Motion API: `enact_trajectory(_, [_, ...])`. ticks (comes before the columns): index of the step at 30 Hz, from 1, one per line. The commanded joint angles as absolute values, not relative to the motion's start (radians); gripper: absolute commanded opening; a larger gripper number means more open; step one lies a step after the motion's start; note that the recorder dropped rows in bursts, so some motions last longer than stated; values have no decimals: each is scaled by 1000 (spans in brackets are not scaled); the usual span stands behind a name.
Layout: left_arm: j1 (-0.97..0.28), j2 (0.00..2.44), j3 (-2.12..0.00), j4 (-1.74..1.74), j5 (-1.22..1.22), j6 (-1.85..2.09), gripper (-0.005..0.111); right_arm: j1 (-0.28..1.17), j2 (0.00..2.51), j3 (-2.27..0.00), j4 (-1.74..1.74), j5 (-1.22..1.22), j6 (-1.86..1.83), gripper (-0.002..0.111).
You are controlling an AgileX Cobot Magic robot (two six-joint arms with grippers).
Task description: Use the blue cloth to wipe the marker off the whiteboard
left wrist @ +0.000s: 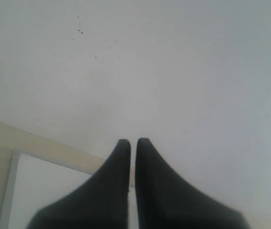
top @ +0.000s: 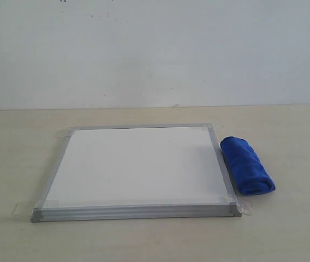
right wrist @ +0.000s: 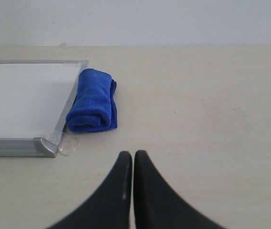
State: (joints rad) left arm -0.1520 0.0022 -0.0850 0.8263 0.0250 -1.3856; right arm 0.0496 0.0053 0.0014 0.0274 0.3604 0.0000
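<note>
The whiteboard (top: 138,169) lies flat on the table, its silver frame taped down at the corners. No marker line shows on its white face in any view. The blue cloth (top: 246,165) lies rolled up on the table against the board's right edge; the right wrist view shows the blue cloth (right wrist: 92,101) beside the whiteboard (right wrist: 26,100). My right gripper (right wrist: 133,153) is shut and empty, hanging well short of the cloth. My left gripper (left wrist: 132,141) is shut and empty too, held high in front of the whiteboard (left wrist: 40,191). Neither gripper appears in the exterior view.
The beige table (top: 286,229) runs back to a plain pale wall (top: 155,49). Clear tape tabs (right wrist: 67,143) stick out at the board's near corners. Bare tabletop (right wrist: 202,109) stretches to the right of the cloth.
</note>
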Motion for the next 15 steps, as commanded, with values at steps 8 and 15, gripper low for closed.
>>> enact_trajectory(8, [-146,0,-79,818,22,-1738,4,44,0,0,21,357,0,1])
enact_trajectory(15, [-146,0,-53,814,-29,-1683,4,44,0,0,21,357,0,1])
